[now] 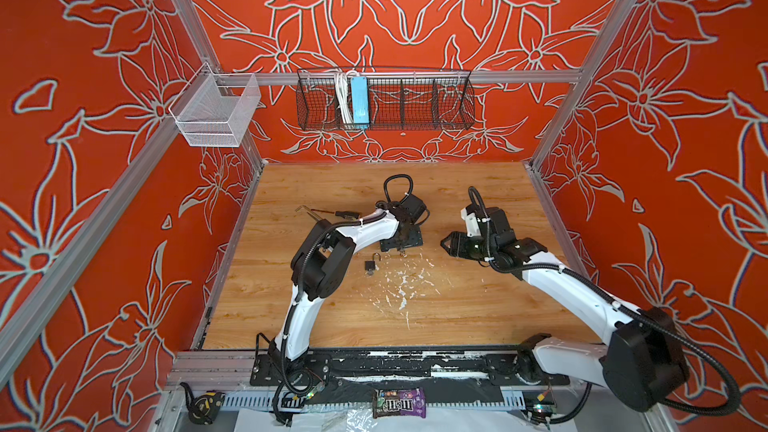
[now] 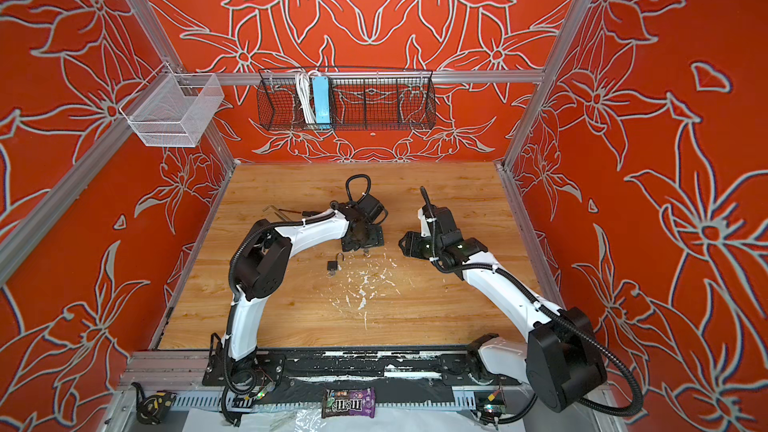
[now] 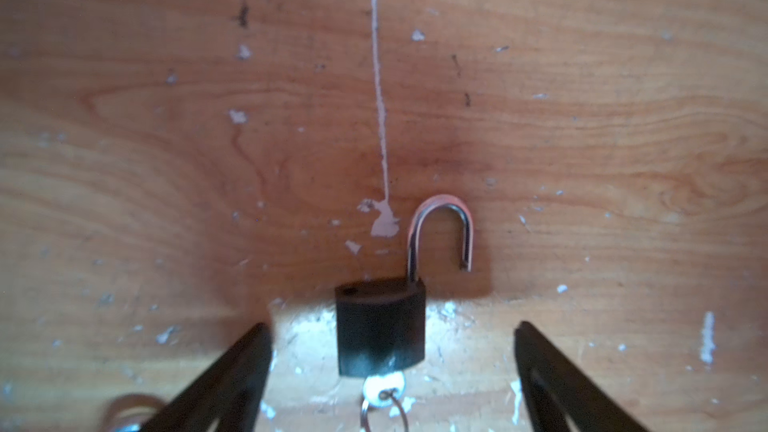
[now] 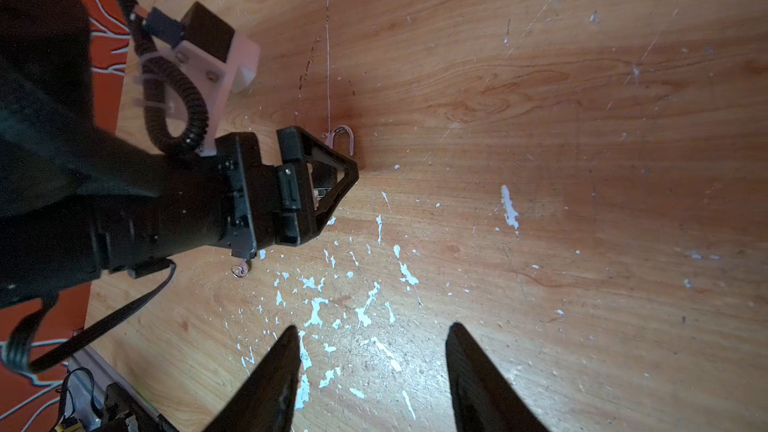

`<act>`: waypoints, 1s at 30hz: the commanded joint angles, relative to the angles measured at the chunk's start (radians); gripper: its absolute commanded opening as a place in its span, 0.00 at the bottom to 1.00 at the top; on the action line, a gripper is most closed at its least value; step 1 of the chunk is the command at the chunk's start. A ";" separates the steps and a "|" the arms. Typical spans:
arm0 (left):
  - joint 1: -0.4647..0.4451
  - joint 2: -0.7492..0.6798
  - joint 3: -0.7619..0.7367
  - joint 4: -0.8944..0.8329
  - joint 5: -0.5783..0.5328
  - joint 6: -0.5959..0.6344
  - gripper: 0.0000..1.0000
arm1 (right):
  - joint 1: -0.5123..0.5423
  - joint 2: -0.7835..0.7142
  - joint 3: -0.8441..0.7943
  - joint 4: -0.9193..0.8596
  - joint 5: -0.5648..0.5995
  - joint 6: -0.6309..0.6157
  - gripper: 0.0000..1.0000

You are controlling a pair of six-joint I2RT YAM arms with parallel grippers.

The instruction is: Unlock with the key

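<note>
Red floral walls box in a scuffed wooden surface [image 1: 332, 317] flecked with white paint. Left jaws gape wide on either side of the black padlock [image 3: 380, 326], gripping nothing. Right jaws hang partly open and empty, well apart from it. Only the left wrist view clearly shows the silver key [image 3: 384, 386] stuck in its base. The curved steel shackle [image 3: 440, 234] is swung open.

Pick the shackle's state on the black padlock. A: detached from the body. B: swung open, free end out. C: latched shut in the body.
B: the shackle has one leg in the padlock body and its free end clear, with the key in the base.
</note>
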State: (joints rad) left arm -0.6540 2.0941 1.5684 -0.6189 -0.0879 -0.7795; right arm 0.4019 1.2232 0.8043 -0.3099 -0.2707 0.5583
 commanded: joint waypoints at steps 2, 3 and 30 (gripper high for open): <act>0.015 -0.176 -0.085 0.059 -0.010 -0.029 0.98 | -0.017 -0.026 0.034 -0.030 0.050 -0.027 0.59; 0.024 -0.218 -0.113 0.073 -0.017 -0.032 0.98 | -0.022 -0.032 0.044 -0.039 0.080 -0.039 0.60; 0.608 -0.882 -1.107 0.931 -0.356 0.659 0.98 | -0.256 0.075 -0.353 0.728 0.666 -0.466 0.97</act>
State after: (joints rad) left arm -0.0475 1.2011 0.4702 0.0490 -0.4679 -0.2653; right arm 0.1501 1.2690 0.4862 0.2245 0.4576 0.1772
